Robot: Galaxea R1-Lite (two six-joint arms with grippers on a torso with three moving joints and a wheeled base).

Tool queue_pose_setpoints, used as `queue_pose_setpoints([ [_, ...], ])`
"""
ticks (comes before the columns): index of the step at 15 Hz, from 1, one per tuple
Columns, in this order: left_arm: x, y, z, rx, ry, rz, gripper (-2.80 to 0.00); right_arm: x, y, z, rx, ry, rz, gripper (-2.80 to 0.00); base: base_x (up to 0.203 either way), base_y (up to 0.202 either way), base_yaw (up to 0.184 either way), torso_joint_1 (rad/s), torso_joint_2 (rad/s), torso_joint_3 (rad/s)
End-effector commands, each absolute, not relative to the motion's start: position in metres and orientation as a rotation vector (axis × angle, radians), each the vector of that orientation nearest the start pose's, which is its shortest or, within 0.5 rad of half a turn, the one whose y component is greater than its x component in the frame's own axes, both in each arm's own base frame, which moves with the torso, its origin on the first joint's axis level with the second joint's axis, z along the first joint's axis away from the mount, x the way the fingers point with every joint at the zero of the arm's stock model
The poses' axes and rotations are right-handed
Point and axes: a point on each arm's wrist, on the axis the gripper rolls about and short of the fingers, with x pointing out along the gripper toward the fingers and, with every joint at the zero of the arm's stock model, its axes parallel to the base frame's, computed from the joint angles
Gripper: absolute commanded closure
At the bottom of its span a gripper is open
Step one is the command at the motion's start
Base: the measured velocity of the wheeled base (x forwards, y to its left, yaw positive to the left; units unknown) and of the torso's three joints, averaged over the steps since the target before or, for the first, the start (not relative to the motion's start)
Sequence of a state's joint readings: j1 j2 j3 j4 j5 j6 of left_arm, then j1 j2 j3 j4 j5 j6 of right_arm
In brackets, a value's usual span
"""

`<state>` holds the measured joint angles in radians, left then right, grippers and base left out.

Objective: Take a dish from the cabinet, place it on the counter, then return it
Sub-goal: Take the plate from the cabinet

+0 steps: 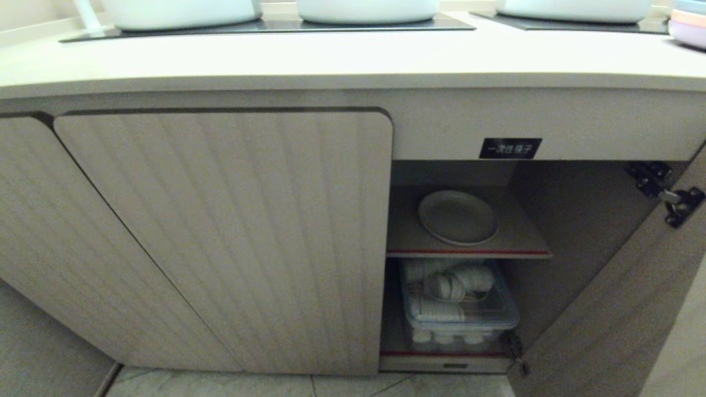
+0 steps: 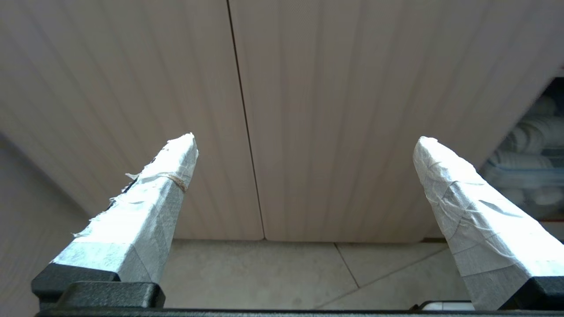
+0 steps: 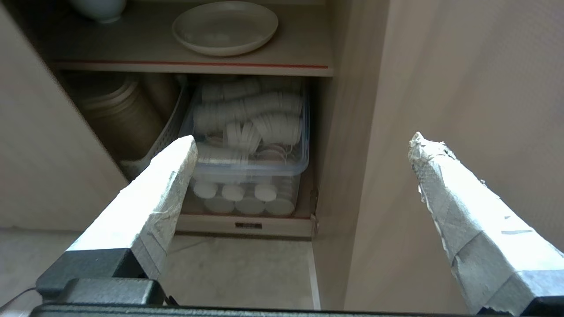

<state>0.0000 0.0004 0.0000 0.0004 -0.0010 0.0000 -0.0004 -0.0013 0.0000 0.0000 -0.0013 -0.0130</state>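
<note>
right gripper (image 3: 302, 141) jaws spread wide, nothing in them, hanging low in front of open cabinet (image 1: 551, 132). clear bin of white cups (image 3: 251, 132) sits mid frame just past fingertips. dish (image 3: 225, 27) well beyond, top centre, flat on inner shelf (image 3: 194, 64). left gripper (image 2: 306, 141) also wide open, facing closed ribbed door (image 2: 352, 110).
</note>
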Motion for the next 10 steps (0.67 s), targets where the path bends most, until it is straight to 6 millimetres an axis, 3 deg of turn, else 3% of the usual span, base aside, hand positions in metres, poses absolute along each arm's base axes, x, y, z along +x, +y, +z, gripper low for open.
queue_pose_setpoints([
  [1, -0.0228, 0.0000, 0.0755, 0.000, 0.000, -0.002, -2.80, -0.0228, 0.0000, 0.0755, -0.012, 0.000, -0.002, -2.80, 0.094, 0.000, 0.004, 0.012, 0.00, 0.005],
  [10, -0.0228, 0.0000, 0.0755, 0.002, 0.000, -0.002, -2.80, -0.0228, 0.0000, 0.0755, -0.013, 0.000, -0.002, -2.80, 0.000, 0.000, 0.000, 0.000, 0.00, 0.000],
])
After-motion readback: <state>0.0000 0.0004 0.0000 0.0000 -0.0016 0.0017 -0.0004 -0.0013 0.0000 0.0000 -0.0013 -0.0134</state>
